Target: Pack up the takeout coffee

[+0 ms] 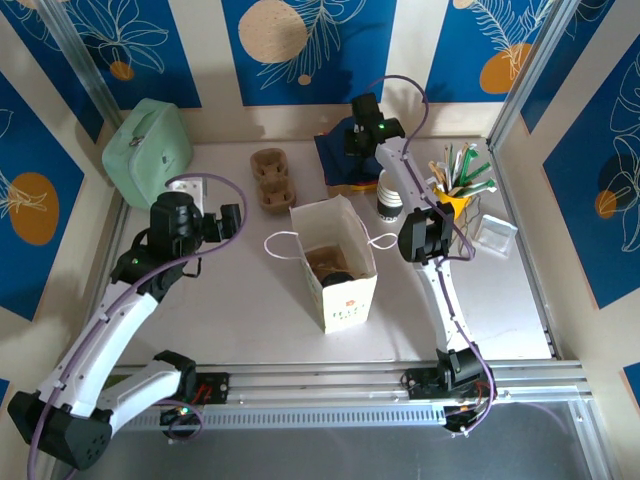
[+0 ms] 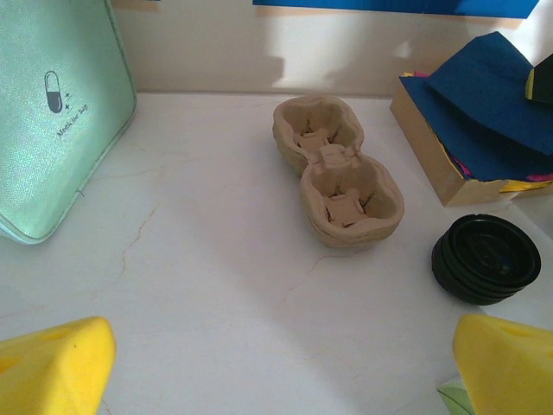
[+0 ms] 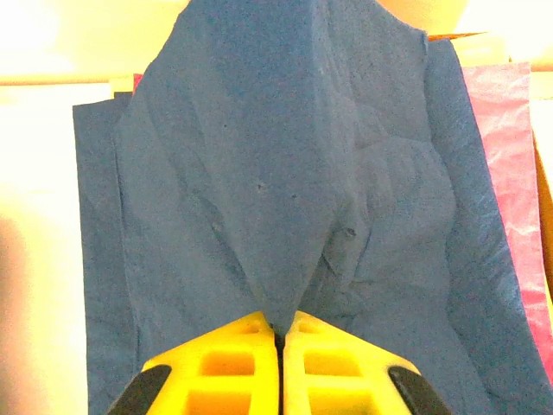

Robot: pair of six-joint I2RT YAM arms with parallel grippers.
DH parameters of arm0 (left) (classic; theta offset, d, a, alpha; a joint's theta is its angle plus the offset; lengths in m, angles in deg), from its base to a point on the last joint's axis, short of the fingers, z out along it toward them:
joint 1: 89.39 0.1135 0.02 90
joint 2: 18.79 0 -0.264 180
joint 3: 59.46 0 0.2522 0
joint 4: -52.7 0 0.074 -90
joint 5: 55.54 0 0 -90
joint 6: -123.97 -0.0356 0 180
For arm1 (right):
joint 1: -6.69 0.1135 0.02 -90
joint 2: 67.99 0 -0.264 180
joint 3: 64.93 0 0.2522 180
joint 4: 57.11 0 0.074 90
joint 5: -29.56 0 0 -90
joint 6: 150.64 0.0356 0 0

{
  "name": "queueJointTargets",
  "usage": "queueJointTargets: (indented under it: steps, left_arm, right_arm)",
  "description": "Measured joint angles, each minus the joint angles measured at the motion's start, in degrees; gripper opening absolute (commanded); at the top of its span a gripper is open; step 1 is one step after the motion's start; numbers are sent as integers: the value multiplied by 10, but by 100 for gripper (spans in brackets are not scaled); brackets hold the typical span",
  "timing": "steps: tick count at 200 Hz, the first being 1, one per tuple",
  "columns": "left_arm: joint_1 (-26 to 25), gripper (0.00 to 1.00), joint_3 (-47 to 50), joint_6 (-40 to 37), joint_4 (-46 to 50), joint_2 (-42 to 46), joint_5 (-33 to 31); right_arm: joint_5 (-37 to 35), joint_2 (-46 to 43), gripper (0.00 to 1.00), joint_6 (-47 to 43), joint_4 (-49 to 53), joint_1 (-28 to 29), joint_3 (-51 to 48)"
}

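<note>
My right gripper (image 3: 279, 322) is shut on a blue napkin (image 3: 285, 173), pinching up a fold of the top sheet from the napkin stack (image 1: 338, 160) at the back of the table; seen from above, the right gripper (image 1: 364, 128) hangs over that stack. My left gripper (image 2: 281, 380) stands open above bare tabletop, its yellow fingertips (image 2: 56, 367) far apart; from above, the left gripper (image 1: 228, 222) is left of the open paper bag (image 1: 345, 290). Something brown and dark lies inside the bag; I cannot tell whether it is the takeout coffee.
Stacked pulp cup carriers (image 2: 337, 173) and a mint-green pouch (image 2: 52, 112) lie ahead of the left gripper. A stack of black lids (image 2: 486, 258) sits by the napkin box. Lidless cups (image 1: 388, 188), a utensil holder (image 1: 458, 185) and a clear box (image 1: 495, 235) stand at right.
</note>
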Motion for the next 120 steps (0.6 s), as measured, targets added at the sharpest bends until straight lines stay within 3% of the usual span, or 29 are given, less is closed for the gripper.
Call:
queueJointTargets:
  steps: [43, 120]
  left_arm:
    - [0, 100, 0, 5, 0, 1, 1]
    - [0, 100, 0, 20, 0, 1, 36]
  right_arm:
    - [14, -42, 3, 2, 17, 0, 0]
    - [83, -213, 4, 22, 65, 4, 0]
